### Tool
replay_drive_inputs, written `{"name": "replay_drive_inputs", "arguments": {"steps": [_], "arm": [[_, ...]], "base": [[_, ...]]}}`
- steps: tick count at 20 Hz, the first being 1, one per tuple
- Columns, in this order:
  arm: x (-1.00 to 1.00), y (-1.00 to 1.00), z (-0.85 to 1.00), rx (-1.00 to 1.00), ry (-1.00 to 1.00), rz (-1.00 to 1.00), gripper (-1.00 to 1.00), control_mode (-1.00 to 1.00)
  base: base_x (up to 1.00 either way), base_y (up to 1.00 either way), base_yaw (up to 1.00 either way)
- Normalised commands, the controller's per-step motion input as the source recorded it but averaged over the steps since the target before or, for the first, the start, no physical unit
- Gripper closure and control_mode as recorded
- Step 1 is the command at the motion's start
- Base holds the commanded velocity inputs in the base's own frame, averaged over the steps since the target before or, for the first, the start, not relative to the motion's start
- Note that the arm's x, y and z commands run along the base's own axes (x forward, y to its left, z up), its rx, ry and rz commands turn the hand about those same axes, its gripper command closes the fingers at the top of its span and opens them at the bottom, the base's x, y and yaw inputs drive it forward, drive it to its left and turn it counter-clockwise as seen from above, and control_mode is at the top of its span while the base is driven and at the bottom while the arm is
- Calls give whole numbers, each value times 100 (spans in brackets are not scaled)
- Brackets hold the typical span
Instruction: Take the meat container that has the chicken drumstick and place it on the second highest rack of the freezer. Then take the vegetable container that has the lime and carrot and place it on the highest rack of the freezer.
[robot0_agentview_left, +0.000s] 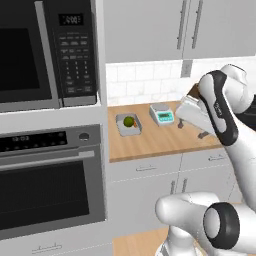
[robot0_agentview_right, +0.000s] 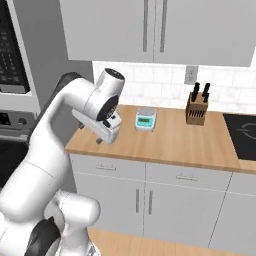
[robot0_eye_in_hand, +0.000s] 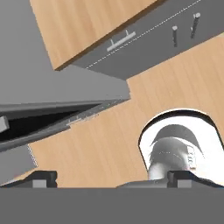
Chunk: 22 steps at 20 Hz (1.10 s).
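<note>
The vegetable container (robot0_agentview_left: 128, 124) is a small grey tray on the wooden counter (robot0_agentview_left: 150, 140), next to the oven column. The dark-green lime (robot0_agentview_left: 129, 121) lies in it, with a bit of orange carrot (robot0_agentview_left: 135, 122) beside it. My gripper (robot0_agentview_left: 192, 130) hangs over the floor in front of the counter, to the right of the tray and apart from it. In the right base view the gripper (robot0_agentview_right: 91, 134) is partly behind the arm. The hand view shows the gripper (robot0_eye_in_hand: 113, 179) open with nothing between its fingertips (robot0_eye_in_hand: 41, 179). The meat container, chicken drumstick, freezer and its racks are out of view.
A small scale (robot0_agentview_left: 162, 115) stands behind the gripper near the tiled wall. A knife block (robot0_agentview_right: 196, 107) sits further right, and a black cooktop (robot0_agentview_right: 242, 132) beyond it. The microwave (robot0_agentview_left: 30, 50) and oven (robot0_agentview_left: 50, 185) fill the left. Upper cabinets (robot0_agentview_right: 150, 27) hang overhead.
</note>
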Motion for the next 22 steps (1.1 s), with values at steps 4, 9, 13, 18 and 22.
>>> {"name": "replay_drive_inputs", "arguments": {"steps": [4,9,13,18,22], "arm": [[83,13,-10,3,39,-19,-100,-100],[65,23,-41,7,32,-13,-100,-100],[68,36,-52,0,19,-13,-100,-100],[27,28,-45,-3,0,-27,-100,-100],[28,26,-22,-15,-1,-34,-100,-100]], "base": [[0,0,0],[0,0,0],[0,0,0],[0,0,0],[0,0,0]]}}
